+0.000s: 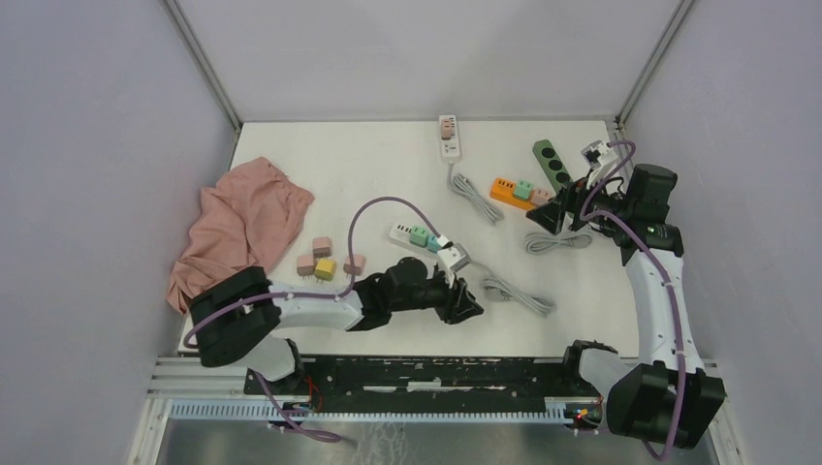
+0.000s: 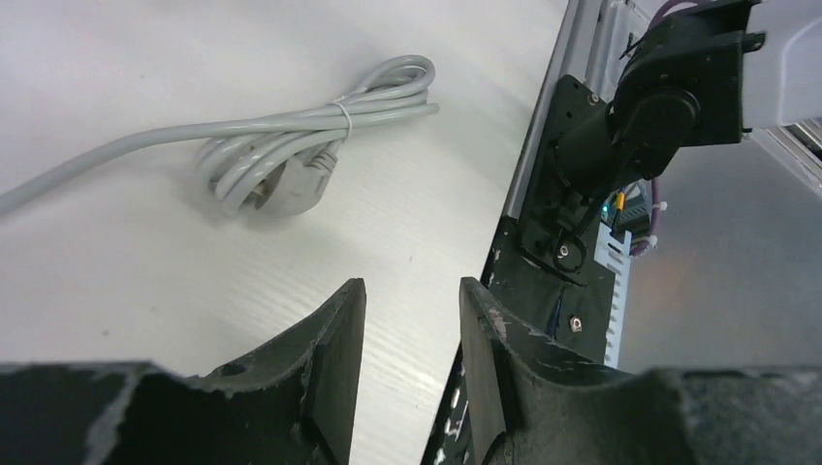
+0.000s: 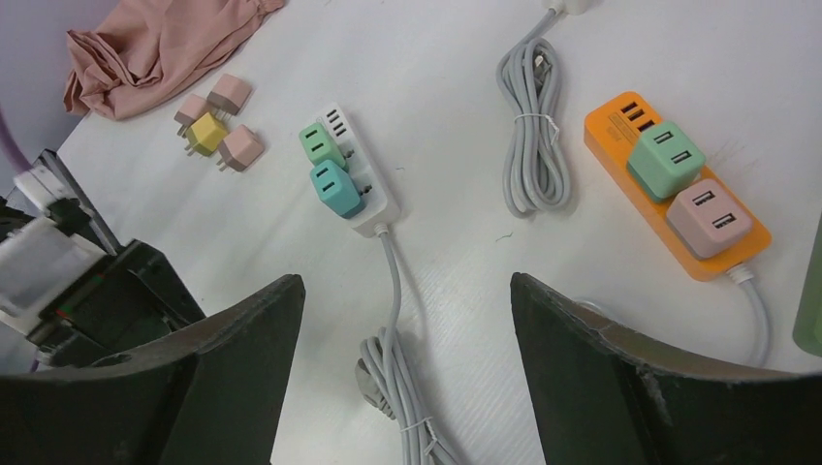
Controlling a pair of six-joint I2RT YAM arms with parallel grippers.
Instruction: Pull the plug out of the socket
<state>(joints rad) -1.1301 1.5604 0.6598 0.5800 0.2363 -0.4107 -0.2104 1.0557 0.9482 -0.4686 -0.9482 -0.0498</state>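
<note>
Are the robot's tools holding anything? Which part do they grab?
Nothing is held. The left tool has its fingers a little apart with nothing between them. The right tool is wide open and empty too.

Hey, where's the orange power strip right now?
In the top view, the orange power strip lies far right on the table, between a bundled grey cord and the dark green strip, just beyond the right gripper.

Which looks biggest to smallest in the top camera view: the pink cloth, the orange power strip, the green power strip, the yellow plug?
1. pink cloth, by far.
2. green power strip.
3. orange power strip.
4. yellow plug, smallest.
</note>
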